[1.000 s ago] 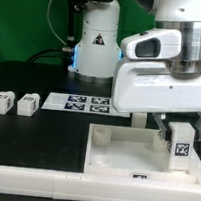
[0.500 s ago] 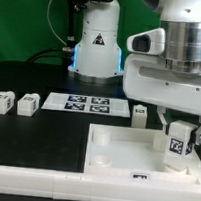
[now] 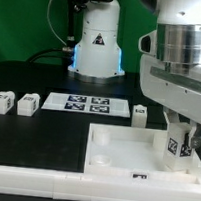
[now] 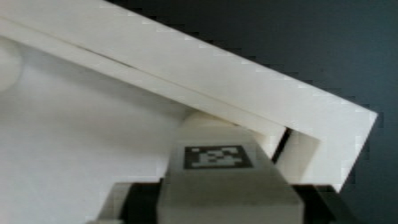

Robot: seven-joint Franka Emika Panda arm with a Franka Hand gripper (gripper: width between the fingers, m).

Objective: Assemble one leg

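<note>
My gripper [image 3: 181,137] is shut on a leg [image 3: 180,147], a small white block with a black-and-white tag on its side. It holds the leg upright over the corner of the white tray panel [image 3: 114,148] at the exterior view's right, close to the panel floor. In the wrist view the leg [image 4: 217,160] sits between my dark fingers [image 4: 150,204], with the gripper [image 4: 217,196] right beside the panel's raised rim [image 4: 196,72]. Whether the leg touches the panel is hidden.
Two more legs [image 3: 1,102] [image 3: 28,103] lie at the exterior view's left, and a third [image 3: 139,114] behind the panel. The marker board [image 3: 83,104] lies in the middle. The robot base [image 3: 95,38] stands at the back.
My gripper has turned with the leg, over the panel's corner. The leg behind the panel has come fully into view.
</note>
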